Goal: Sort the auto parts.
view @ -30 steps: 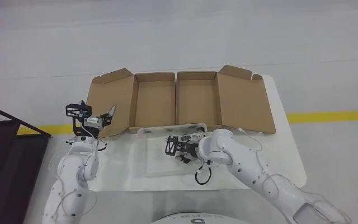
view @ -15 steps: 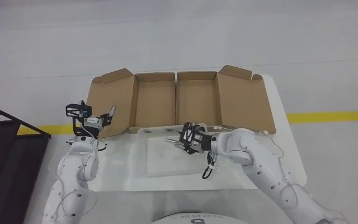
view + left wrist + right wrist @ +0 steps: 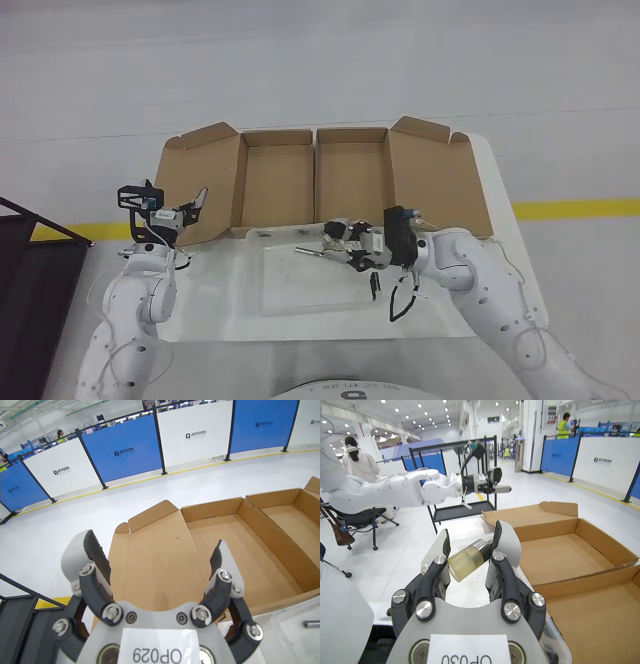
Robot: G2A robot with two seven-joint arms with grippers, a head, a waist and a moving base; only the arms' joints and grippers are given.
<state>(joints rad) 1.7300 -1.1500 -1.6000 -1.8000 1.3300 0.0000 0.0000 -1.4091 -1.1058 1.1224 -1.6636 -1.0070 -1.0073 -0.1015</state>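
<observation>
I am looking down on a white table (image 3: 215, 305) that is carrying two open cardboard boxes side by side along its far half, the left box (image 3: 277, 185) and the right box (image 3: 350, 180), each with its flap folded outward. Just near of them a clear plastic tray (image 3: 300, 290) is lying flat on the table, its far rim close to the boxes' near walls.

My left gripper (image 3: 155, 542) is hanging at the left edge of the table, beside the left box's spread flap, with its fingers standing wide apart and nothing between them.

My right gripper (image 3: 472, 542) is hovering over the far right part of the tray, just near of the seam where the two boxes meet. It is clamping a short cylinder (image 3: 467, 562) between its pads, a cloudy yellowish body with a dark band and a metal end, lying crosswise and tilted in the grip, clear of the tray floor.

A thin metal pin (image 3: 308, 251) is lying in the far part of the tray, just left of the right gripper.
</observation>
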